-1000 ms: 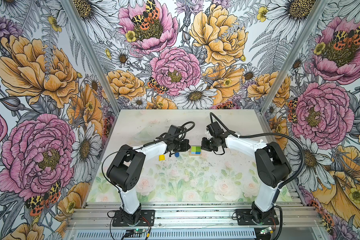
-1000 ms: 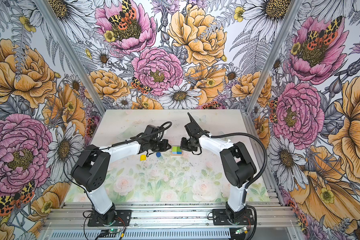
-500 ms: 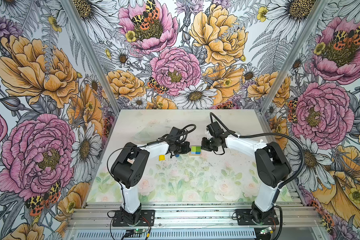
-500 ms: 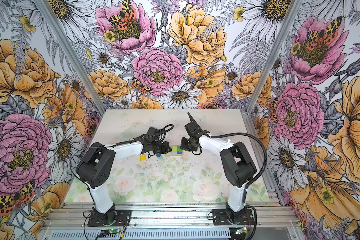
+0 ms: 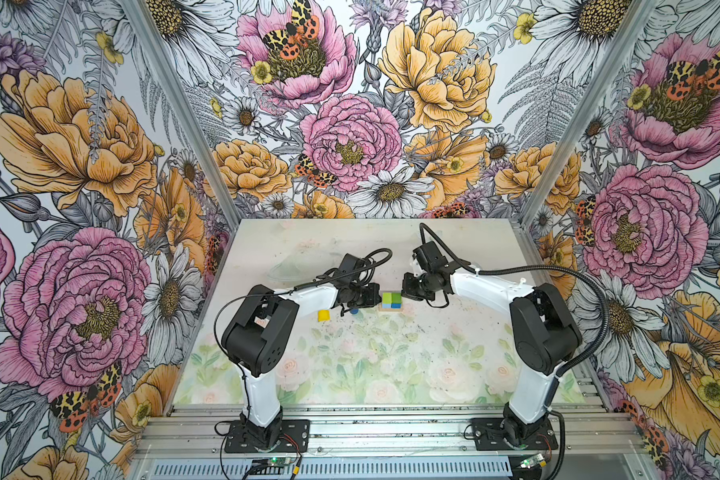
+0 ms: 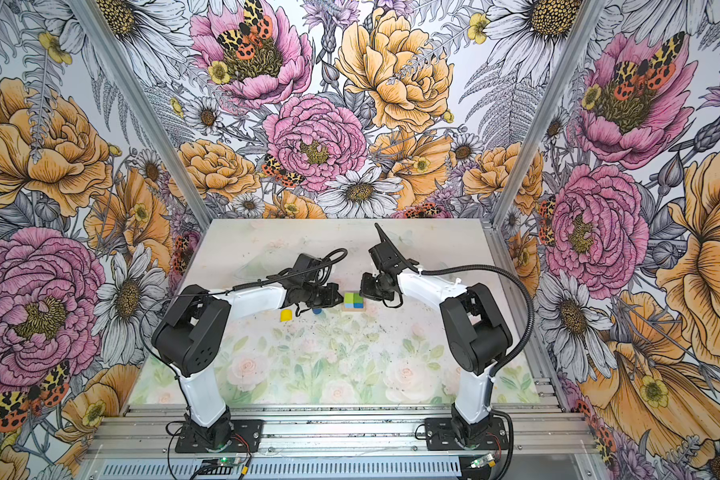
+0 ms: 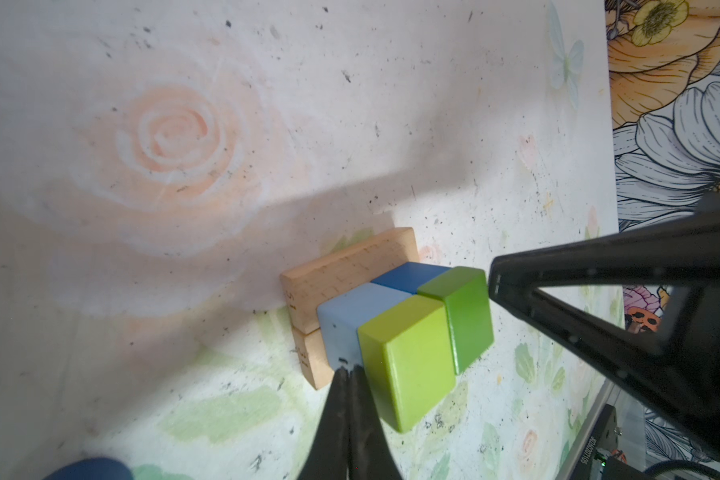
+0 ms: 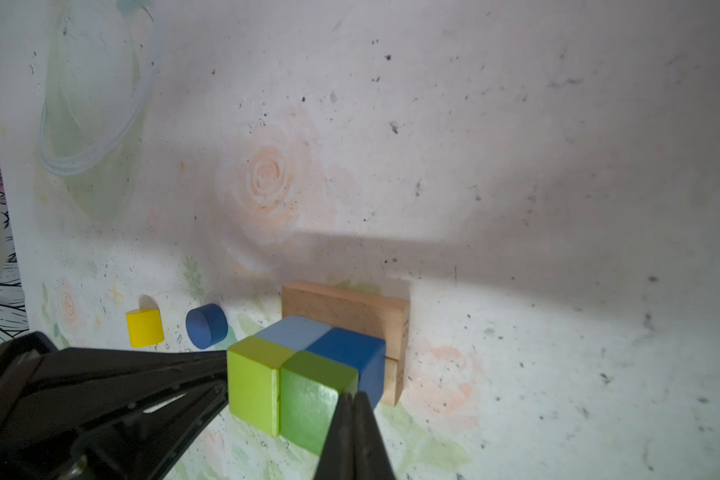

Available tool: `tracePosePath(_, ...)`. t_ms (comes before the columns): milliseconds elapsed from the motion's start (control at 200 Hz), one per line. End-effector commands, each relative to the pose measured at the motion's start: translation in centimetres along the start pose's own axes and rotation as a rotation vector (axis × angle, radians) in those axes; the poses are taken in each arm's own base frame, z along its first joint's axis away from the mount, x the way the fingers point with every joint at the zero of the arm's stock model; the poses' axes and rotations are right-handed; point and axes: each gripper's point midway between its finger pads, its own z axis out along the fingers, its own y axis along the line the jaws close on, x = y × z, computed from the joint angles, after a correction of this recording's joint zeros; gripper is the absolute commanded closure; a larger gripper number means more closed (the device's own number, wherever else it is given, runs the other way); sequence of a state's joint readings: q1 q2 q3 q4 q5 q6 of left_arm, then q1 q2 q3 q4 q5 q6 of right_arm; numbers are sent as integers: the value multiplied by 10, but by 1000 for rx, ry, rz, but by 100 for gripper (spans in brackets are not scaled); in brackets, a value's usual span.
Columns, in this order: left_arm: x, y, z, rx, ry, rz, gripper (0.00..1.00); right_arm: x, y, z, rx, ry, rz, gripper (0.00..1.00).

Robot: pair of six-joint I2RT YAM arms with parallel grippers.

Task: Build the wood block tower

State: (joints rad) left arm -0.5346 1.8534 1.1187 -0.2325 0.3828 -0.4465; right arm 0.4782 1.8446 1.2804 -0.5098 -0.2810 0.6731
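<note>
— At the middle of the table (image 5: pixel 350 374), a little toward the far side, we have the wood block tower (image 5: pixel 391 300) three layers up. Two tan bars (image 7: pixel 341 266) lie side by side on the surface. The light blue cube (image 7: pixel 346 328) and dark blue cube (image 7: pixel 408 276) rest on them, and the light green cube (image 7: pixel 412 365) and dark green cube (image 7: pixel 468 320) are on top, each green over a blue.

— So six blocks are in. What do we have left?

— Two pieces, both loose on the table left of the tower: the blue cylinder (image 8: pixel 206 325) just beside it and the yellow half-round (image 8: pixel 144 327) a little farther left. We reckon the build is most of the way there, with the top pieces to come.

— And our arms?

— Both reach in low from their bases on the near edge and meet at the tower. The left gripper (image 7: pixel 347 374) is on its left side, jaws pressed together on nothing, tips at the light cubes' left face. The right gripper (image 8: pixel 353 399) mirrors it on the right, clenched and empty too, tips at the seam between dark green and dark blue.

— Are we touching the blocks?

— In contact or just off; we cannot say which. We judge it a squaring-up of the stack.
</note>
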Motion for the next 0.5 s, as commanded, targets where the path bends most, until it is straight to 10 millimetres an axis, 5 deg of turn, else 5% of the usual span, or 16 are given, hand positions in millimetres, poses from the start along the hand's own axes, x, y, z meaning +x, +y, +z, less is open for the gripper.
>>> tracePosePath(0, -12, -14, -6, 32, -31, 27, 100, -15, 5, 0, -8, -37, -2, 100)
tracePosePath(495, -16, -7, -10, 0, -45, 24, 100, -14, -1, -7, 0, -49, 6, 100)
